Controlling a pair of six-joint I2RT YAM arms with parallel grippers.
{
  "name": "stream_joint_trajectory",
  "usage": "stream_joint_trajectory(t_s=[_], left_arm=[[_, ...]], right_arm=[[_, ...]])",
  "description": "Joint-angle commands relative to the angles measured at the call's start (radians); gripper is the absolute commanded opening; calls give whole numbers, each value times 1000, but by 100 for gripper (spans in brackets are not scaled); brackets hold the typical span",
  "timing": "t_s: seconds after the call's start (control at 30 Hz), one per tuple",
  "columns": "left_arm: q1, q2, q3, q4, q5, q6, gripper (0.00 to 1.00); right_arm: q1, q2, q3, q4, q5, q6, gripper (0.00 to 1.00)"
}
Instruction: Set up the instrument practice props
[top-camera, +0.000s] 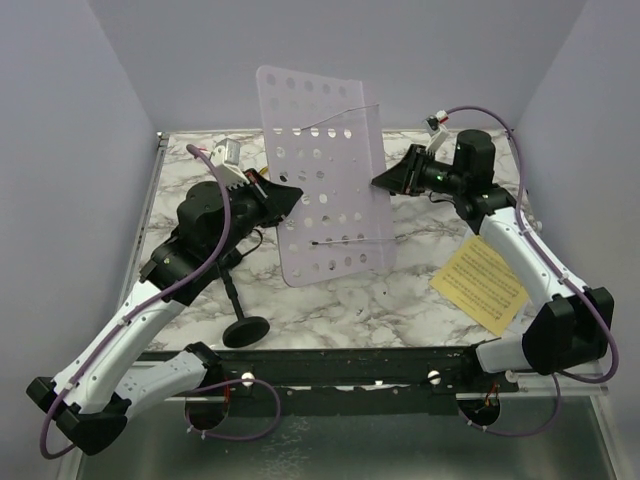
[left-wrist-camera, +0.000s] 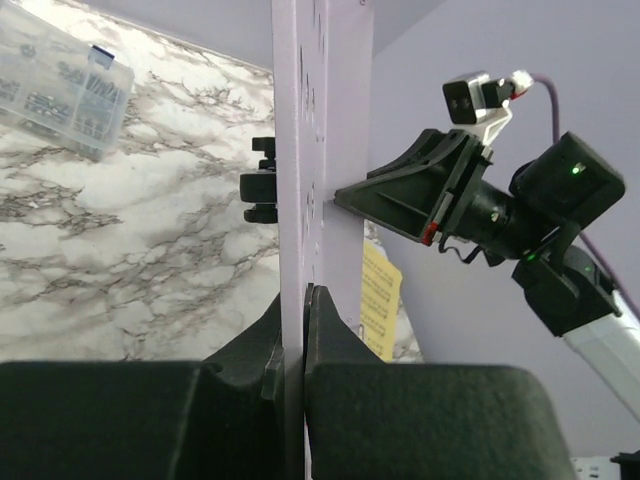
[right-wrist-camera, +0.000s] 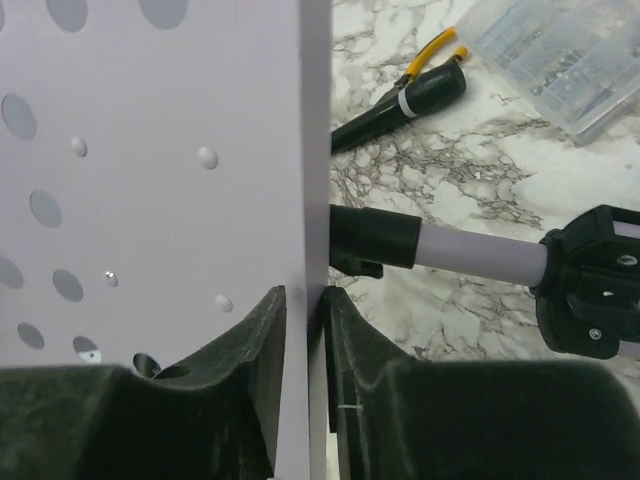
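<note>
Left tool (left-wrist-camera: 298, 300) clamps lilac music stand (top-camera: 325, 190); yellow page's (top-camera: 480, 285) print is illegible.

We see the lilac music stand (top-camera: 325, 180) upright at frame centre, left gripper (top-camera: 291, 197) at its left edge, right gripper (top-camera: 383, 181) at its right. Black mic stand (top-camera: 245, 331) lower left of centre; yellow sheet-music page (top-camera: 480, 285) flat at lower right.
</note>
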Motion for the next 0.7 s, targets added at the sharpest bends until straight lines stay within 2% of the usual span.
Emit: stream_joint_trajectory(t_s=[0.0,0.1,0.2,0.33,0.43,0.5,0.57,0.67], left_arm=[[8,31,102,-142,33,229,0],[10,47,165,-193,58,318,0],[12,63,220,-257,52,384,0],[13,57,240,-285,43,408,0],[14,45,243,-292,34,416,0],[14,41,247,-296,32,419,0],[14,39,252,-302,38,417,0],[14,37,254,-310,48,411,0]], right_arm=[[17,-78,97,38,-122,-27,34],[17,-79,137,-64,-89,-133,55],[16,-99,175,-170,21,-237,64],[15,-175,186,-247,304,-342,72],[10,-240,137,-226,590,-361,83],[-18,-265,85,-178,702,-360,89],[-85,-259,49,-155,707,-338,90],[-183,-226,-7,-93,585,-311,89]])
